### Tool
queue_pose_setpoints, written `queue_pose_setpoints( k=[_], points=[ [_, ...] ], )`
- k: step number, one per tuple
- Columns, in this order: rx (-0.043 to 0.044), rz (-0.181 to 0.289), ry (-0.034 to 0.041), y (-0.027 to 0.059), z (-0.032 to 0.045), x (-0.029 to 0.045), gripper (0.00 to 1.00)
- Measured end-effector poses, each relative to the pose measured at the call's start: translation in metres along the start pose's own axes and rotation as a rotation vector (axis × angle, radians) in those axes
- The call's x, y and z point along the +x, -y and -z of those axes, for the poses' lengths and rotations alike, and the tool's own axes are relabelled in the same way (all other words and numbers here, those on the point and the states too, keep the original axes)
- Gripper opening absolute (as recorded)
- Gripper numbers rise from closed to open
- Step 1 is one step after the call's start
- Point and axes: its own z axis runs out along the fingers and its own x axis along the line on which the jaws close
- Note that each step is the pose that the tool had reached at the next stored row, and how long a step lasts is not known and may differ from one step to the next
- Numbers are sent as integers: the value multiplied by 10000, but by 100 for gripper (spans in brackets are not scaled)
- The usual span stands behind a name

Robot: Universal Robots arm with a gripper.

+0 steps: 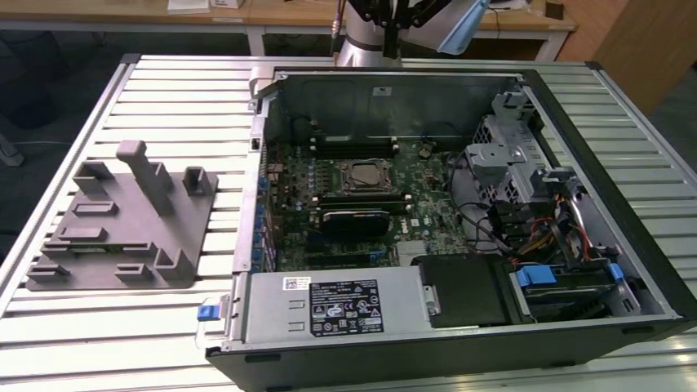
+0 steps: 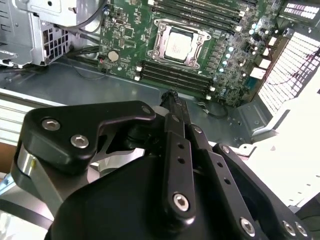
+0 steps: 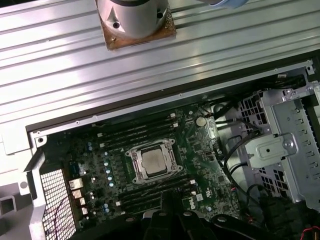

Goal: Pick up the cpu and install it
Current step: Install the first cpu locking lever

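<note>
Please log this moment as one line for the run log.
cpu: seated in motherboard socket | pincer: shut, empty, apart from cpu | grey fixture tray: beside case

cpu (image 3: 153, 161) seated in its socket frame (image 3: 152, 162) mid-motherboard (image 3: 200, 165), RAM slots either side. Drive cage (image 3: 280, 150) alongside the board, cables between. Arm base (image 3: 134, 20) bolted on the slatted worktop (image 3: 225, 45) beyond the case wall.

My base is bolted to a ribbed metal table (image 1: 153, 90) (silver slats running across). On it lie an open computer case (image 1: 610, 269) and, close beside it toward the exterior view's left, a grey plastic fixture tray (image 1: 120, 237).
</note>
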Motion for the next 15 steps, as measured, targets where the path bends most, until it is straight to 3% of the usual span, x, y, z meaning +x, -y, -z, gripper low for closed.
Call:
queue_pose_setpoints(
  k=[15],
  points=[
    [8,-1,-7,29,-253,10,11]
  ],
)
